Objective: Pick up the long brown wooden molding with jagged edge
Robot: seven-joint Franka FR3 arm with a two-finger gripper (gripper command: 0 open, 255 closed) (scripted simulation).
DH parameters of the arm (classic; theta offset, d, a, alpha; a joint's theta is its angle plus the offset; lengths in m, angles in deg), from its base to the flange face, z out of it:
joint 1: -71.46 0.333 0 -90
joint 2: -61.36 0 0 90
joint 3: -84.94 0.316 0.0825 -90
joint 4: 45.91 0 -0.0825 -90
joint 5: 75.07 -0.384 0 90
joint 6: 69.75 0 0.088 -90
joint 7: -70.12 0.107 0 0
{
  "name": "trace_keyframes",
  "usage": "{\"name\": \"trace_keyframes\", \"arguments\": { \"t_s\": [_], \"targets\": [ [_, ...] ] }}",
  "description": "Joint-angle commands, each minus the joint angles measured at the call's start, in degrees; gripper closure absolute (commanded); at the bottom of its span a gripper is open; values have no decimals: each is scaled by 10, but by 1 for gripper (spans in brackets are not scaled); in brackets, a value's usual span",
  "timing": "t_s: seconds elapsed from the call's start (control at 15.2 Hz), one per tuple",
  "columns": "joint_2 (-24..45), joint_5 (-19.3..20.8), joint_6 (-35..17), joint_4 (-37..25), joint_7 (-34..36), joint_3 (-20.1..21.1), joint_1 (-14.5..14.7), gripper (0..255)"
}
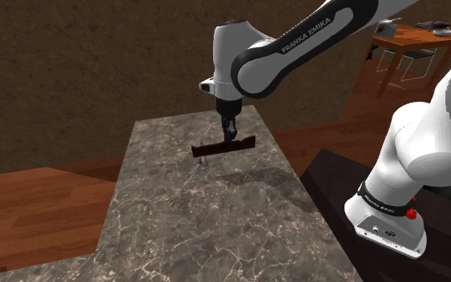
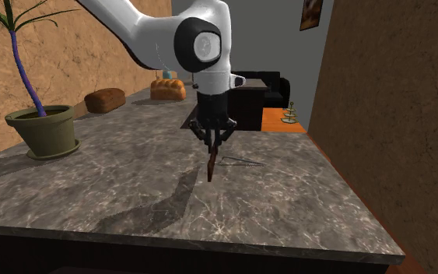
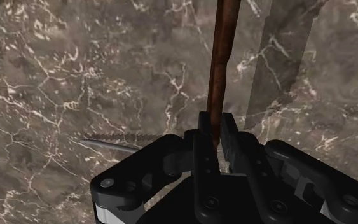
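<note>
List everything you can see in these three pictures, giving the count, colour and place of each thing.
molding: one, brown, clasped in the hand above the counter
counter: one, grey-brown marble, under the arm
toothed blade: one, grey, flat on the counter near the molding
potted plant: one, olive pot, on the counter at the second exterior view's left
brown loaf: one, brown, counter's far end
orange loaf: one, orange, counter's far end
table: one, orange-brown, shoulder view's upper right
arm: one, white with dark joints, reaching over the counter
hand: one, black, shut on the molding
</note>
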State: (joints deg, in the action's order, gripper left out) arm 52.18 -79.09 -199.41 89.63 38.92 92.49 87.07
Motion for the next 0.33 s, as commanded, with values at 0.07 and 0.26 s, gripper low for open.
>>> {"name": "trace_keyframes", "arguments": {
  "t_s": [0.07, 0.26],
  "targets": [
    [-11, 0, 25, -13, 0, -1, 0, 255],
    [-15, -1, 34, -19, 0, -1, 0, 255]
  ]
}}
